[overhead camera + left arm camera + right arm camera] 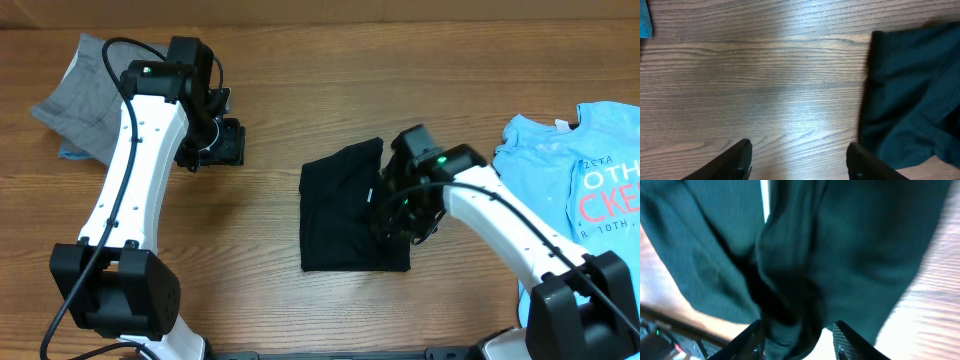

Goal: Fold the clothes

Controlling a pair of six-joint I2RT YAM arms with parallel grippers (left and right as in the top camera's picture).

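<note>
A black T-shirt [340, 215] lies folded into a rough rectangle at the middle of the table. My right gripper [392, 212] hangs over its right edge. In the right wrist view that gripper [798, 325] is open, and a loose fold of the black T-shirt [840, 240] droops between the jaws, clear of the right finger. My left gripper [228, 142] stands left of the shirt over bare wood. It is open with nothing between its fingers [800, 145], and the shirt's edge [910, 100] is off to its right.
Grey shorts [85, 95] lie crumpled at the back left, beside the left arm. A light blue printed tee [580, 170] is spread at the right edge. Bare wooden table [260, 220] lies between the left gripper and the shirt.
</note>
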